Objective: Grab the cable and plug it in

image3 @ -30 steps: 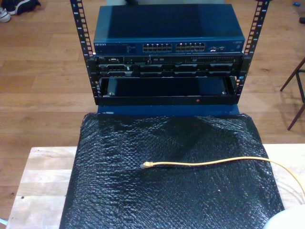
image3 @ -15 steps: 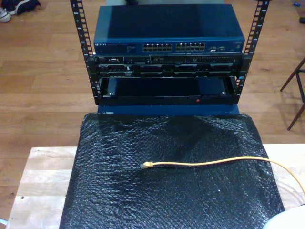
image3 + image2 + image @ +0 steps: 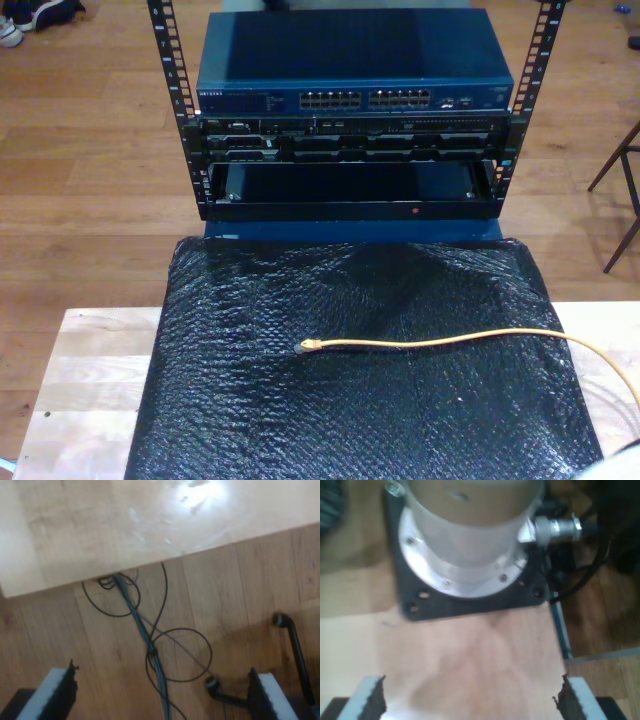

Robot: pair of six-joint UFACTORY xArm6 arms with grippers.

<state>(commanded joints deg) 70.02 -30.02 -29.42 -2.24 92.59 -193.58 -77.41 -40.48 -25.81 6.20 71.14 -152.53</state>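
Note:
The yellow cable (image 3: 450, 340) lies on a black bubble-wrap mat (image 3: 380, 420). Its small plug (image 3: 307, 346) rests near the mat's middle, and the cable runs off toward the exterior view's right edge. My first gripper (image 3: 470, 702) is open with nothing between its fingers, above bare wooden tabletop (image 3: 470, 650) near an arm's round base (image 3: 470, 545). My second gripper (image 3: 162, 695) is also open and empty, hanging past the table's edge (image 3: 100, 525) over the floor.
A blue network switch (image 3: 350, 50) with rows of ports (image 3: 365, 99) sits on a black rack (image 3: 350, 190) beyond the mat. Thin black wires (image 3: 150, 645) and a black chair leg (image 3: 295, 645) lie on the floor. A pale arm part (image 3: 625, 465) shows at the exterior view's bottom right.
The pale arm part at the exterior view's bottom right has sunk lower toward the corner. The cable has not moved.

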